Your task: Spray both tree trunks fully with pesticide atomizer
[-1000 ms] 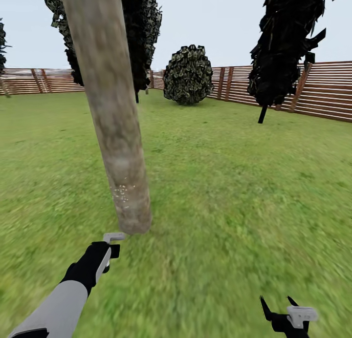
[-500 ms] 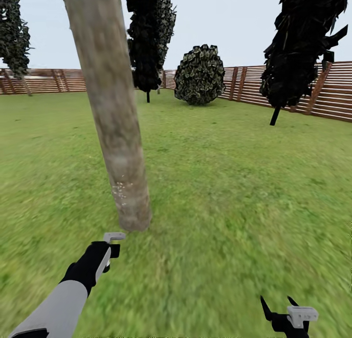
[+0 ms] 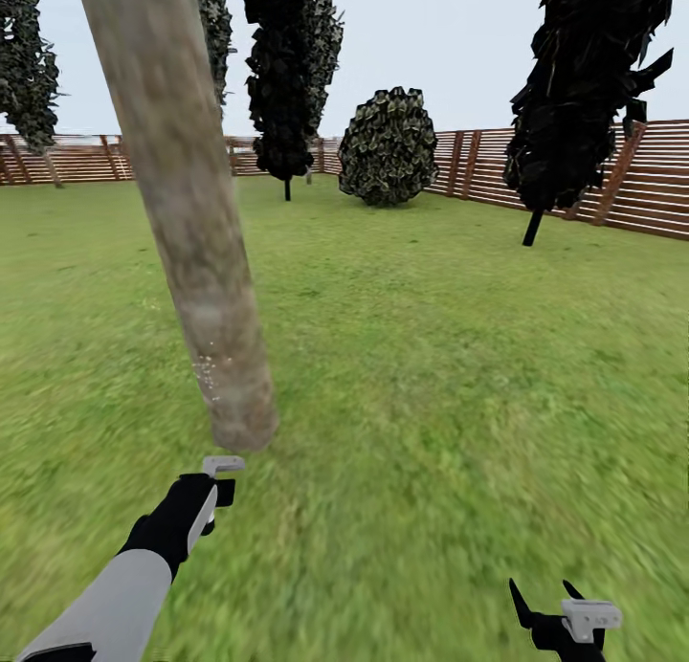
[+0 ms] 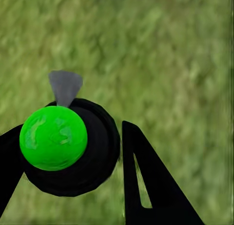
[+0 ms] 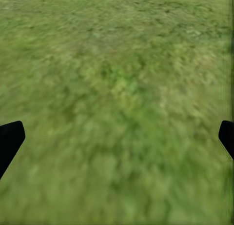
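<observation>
In the left wrist view my left gripper (image 4: 73,132) is shut on the pesticide atomizer (image 4: 53,137). The atomizer is a black body with a bright green round cap and a grey nozzle (image 4: 65,86), held over grass. In the head view the left gripper (image 3: 218,485) sits just short of the base of a thick grey-brown tree trunk (image 3: 182,222). That trunk carries a patch of pale specks (image 3: 209,373) low down. My right gripper (image 3: 541,590) hangs open over bare lawn, with nothing between its fingers (image 5: 9,139). Dark-leaved trees (image 3: 584,88) stand further back.
Green lawn (image 3: 431,356) stretches ahead to a brown slatted fence (image 3: 660,179). A round bush (image 3: 388,147) sits near the fence corner. A dark tree (image 3: 287,69) stands behind the near trunk, another tree (image 3: 27,59) at the far left.
The whole head view has shifted, so the camera has moved; the near trunk now shows a little further left. Both arms keep the same pose, and the left gripper still holds the atomizer.
</observation>
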{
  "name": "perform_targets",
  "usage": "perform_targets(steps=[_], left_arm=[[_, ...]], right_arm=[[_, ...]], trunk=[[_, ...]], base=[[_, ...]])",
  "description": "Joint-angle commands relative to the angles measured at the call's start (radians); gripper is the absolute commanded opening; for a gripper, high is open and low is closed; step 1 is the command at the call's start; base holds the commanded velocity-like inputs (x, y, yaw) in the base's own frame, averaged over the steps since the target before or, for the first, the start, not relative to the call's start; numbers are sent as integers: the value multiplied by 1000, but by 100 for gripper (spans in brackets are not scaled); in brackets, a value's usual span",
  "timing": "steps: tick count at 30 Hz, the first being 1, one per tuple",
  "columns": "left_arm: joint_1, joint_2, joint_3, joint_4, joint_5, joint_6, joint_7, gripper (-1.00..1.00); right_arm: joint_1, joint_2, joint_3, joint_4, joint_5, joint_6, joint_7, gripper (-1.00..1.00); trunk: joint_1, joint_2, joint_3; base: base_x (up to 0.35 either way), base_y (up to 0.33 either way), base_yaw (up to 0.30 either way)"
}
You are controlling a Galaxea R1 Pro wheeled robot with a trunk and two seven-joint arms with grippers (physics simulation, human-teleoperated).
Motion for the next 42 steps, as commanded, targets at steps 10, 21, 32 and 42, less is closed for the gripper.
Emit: perform_targets(steps=[10,21,32,42], left_arm=[[-1,-8,-1,-12,-10,-18,-3,-100],[-18,-6,-67,-198,-23,19,-17,-100],[-97,-9,-98,-218,-16,165,-40,-100],[-143,86,-170,-247,-43,176,-211,-100]], right_arm=[[-2,1,-10,-2,7,-5,7,100],[-2,-1,-11,-1,7,-5,6,100],[-2,-1,-11,0,7,-5,6,100],[-2,-1,-11,0,7,-5,5,100]], trunk=[[0,0,-1],[0,0,-1],[0,0,-1],[0,0,-1]], base=[[-24,-270,243],[-50,-39,90],[0,0,0],[0,0,0]])
